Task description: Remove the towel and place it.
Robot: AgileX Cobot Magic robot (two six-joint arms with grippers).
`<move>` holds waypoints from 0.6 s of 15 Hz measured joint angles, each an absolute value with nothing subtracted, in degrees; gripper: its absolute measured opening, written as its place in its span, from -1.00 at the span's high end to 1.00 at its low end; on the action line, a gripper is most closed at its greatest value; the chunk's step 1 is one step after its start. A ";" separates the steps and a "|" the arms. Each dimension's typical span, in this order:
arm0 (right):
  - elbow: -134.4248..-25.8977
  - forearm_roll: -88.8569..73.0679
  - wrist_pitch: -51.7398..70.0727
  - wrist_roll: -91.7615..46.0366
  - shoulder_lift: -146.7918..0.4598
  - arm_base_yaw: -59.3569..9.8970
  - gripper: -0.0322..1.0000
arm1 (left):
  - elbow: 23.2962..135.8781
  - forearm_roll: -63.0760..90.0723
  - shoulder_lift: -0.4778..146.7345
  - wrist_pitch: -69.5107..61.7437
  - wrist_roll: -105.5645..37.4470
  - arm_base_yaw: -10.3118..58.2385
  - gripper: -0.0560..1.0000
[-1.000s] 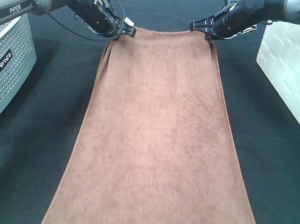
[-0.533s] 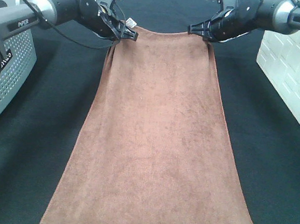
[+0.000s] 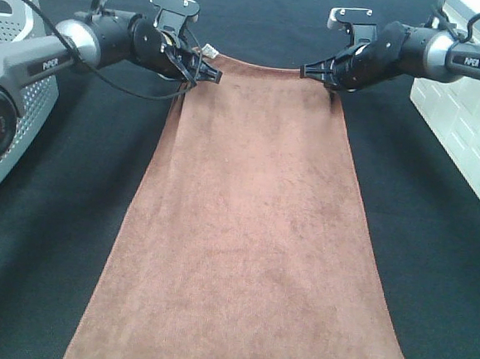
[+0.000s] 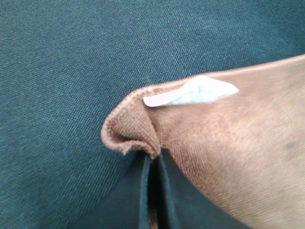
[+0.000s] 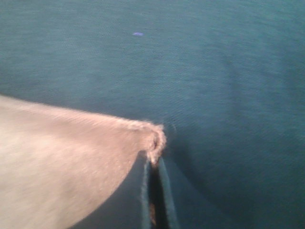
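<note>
The towel (image 3: 248,230) is pinched at its far corners by the closed left gripper (image 3: 205,73) and right gripper (image 3: 315,71); its white tag (image 4: 193,91) is seen beside the left gripper.

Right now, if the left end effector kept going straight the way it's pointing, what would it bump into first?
Probably the right end effector. The left end effector, shut on a far corner of the towel, points across the towel's far edge toward it. Nothing else shows between them, though depth is hard to judge.
</note>
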State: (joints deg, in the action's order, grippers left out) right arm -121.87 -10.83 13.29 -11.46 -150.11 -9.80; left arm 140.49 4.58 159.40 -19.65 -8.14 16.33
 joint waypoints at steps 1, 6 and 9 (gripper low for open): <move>-123.30 -11.17 13.35 -11.46 -151.20 -9.57 0.94 | 140.49 4.64 159.86 -18.62 -8.14 16.33 0.87; -126.57 -13.24 13.87 -11.46 -154.24 -9.57 0.94 | 140.49 4.81 162.09 -16.27 -8.14 16.33 0.87; -126.57 -13.29 13.81 -11.46 -154.70 -9.34 0.78 | 140.49 4.81 162.61 -15.01 -8.14 16.33 0.86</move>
